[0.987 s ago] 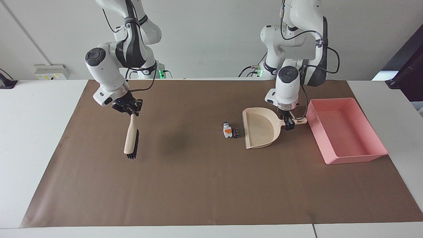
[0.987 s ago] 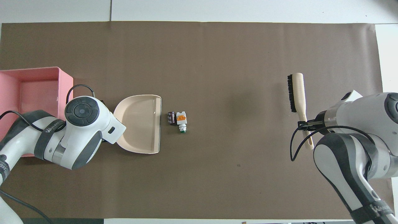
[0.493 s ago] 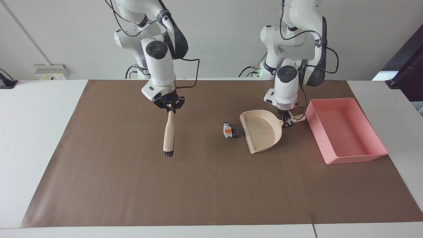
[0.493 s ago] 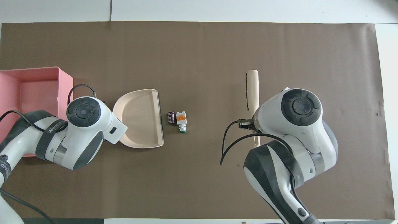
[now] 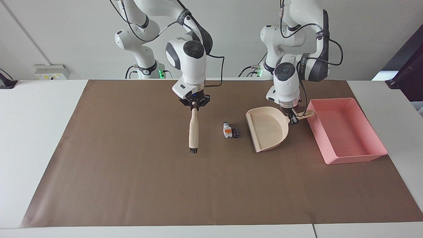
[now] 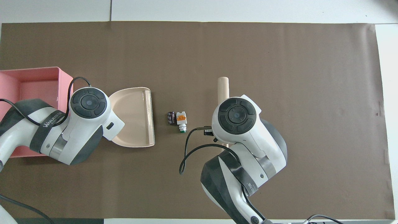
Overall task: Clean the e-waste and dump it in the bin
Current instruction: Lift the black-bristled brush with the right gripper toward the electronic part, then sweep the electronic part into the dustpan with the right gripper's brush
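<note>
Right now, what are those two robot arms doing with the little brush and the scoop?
They are getting ready to sweep up. The right gripper holds a brush up in the air, bristles down, beside the e-waste: two tiny bits lying on the brown mat. The left gripper holds the handle of the beige dustpan, whose open edge faces the bits without touching them. The pink bin sits beside the dustpan with nothing in it. Nothing is swept yet.

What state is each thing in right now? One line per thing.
Brush: held by right tool, hanging bristles-down.
Dustpan: gripped at its handle by left tool, empty.
E-waste: on the mat, unswept.
Bin: on the mat, empty.
</note>
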`<state>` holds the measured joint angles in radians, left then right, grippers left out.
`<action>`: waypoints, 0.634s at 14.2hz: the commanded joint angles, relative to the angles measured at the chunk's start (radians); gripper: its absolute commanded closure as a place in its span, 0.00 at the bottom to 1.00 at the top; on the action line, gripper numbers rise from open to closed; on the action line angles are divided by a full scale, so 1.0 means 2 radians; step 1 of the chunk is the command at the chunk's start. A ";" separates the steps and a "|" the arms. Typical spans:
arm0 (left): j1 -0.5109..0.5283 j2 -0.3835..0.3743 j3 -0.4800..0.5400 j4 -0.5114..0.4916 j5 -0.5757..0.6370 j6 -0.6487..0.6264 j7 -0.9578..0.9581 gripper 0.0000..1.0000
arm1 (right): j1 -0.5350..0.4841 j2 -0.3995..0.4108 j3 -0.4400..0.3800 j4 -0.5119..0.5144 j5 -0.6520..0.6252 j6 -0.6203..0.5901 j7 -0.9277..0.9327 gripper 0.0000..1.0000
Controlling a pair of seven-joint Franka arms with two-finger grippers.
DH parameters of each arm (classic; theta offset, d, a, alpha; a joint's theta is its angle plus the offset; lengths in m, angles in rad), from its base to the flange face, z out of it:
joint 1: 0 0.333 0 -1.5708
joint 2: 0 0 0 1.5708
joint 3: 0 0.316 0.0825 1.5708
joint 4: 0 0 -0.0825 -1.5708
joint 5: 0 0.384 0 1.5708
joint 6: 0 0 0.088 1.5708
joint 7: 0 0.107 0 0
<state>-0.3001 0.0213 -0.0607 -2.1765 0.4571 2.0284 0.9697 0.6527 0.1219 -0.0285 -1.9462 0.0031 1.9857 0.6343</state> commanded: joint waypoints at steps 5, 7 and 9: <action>-0.024 0.041 0.005 0.042 0.016 -0.018 0.005 1.00 | 0.069 0.069 -0.002 0.045 -0.028 -0.016 0.027 1.00; -0.039 0.057 0.005 0.048 0.015 -0.019 0.005 1.00 | 0.075 0.072 0.004 0.043 -0.022 -0.011 0.017 1.00; -0.044 0.056 0.005 0.044 0.015 -0.028 0.004 1.00 | 0.075 0.080 0.020 0.043 -0.015 0.002 0.009 1.00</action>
<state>-0.3578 0.1140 -0.0604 -2.1146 0.4708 2.0158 0.9759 0.8067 0.2656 -0.0125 -1.8809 -0.0276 1.9758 0.6742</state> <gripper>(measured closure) 0.670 0.740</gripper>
